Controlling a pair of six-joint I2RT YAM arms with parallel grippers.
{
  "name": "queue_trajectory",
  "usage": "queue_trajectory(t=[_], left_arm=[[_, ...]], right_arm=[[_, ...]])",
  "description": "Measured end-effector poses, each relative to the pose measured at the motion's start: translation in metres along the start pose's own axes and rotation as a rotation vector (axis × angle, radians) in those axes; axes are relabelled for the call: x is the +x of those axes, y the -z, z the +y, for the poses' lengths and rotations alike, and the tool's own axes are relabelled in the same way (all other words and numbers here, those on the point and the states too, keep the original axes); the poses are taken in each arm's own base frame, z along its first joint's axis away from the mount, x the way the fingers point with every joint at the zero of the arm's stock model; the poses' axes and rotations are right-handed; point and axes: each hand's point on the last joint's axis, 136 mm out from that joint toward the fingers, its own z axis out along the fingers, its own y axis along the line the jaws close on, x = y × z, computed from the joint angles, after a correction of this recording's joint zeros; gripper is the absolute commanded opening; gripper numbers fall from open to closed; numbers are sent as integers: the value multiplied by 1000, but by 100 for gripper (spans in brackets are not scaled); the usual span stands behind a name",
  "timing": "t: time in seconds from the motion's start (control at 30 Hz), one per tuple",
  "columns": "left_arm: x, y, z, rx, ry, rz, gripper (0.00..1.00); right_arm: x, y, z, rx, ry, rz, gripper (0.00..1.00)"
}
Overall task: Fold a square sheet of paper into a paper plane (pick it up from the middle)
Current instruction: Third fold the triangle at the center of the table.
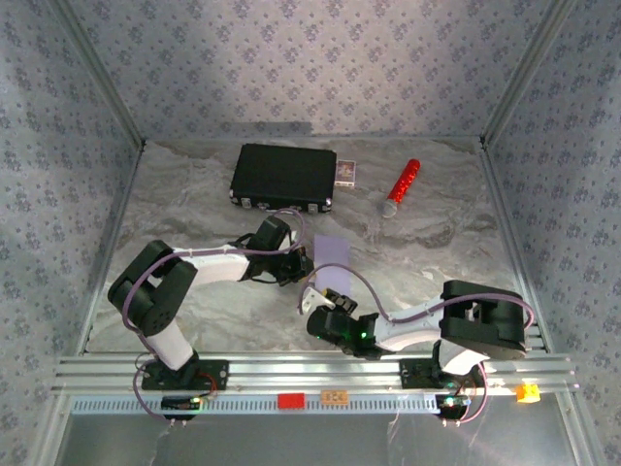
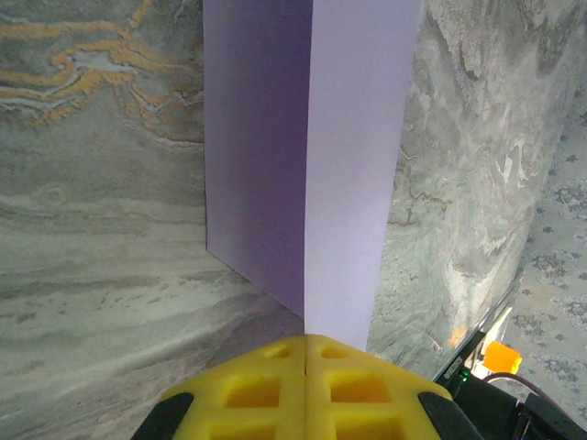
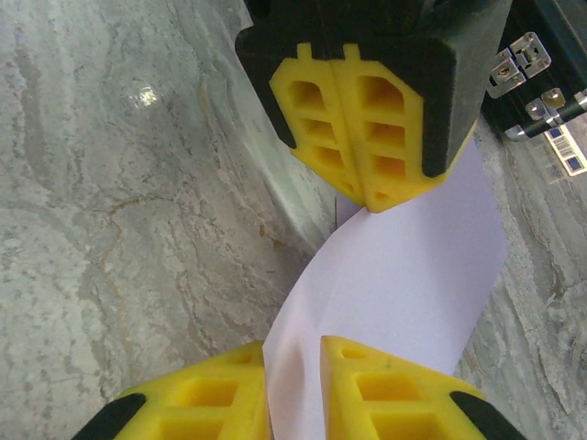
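While hanging above the grey marbled desk, thin pale lilac square sheet of paper: light, limp, crease-prone. My left end effector is clamped on one end; my right end effector stands narrowly apart astride the other. Pinch edges gently.

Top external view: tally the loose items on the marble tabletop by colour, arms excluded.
Black: 1, the case
White-and-dark: 1, the small box
Red-and-silver: 1, the cylinder
Lilac: 1, the paper sheet
Total: 4
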Motion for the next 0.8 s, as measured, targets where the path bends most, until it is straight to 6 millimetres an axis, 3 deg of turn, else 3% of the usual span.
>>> queue_trajectory(t=[0.23,0.37,0.5,0.67,0.8], left_arm=[[-1,0,0,0,1,-2,3],[-2,3,2,-16,3,-16,18],[-8,18,-2,-28,-11,-67,38],[-20,41,-5,-43,-22,-146,41],[-28,54,-2,-64,-19,-189,39]], right_arm=[[-1,0,0,-1,-2,-2,8],[0,1,3,-26,-9,1,5],[-1,0,9,-96,-69,10,5],[-7,-1,16,-233,-209,14,5],[-11,-5,19,-365,-361,30,4]])
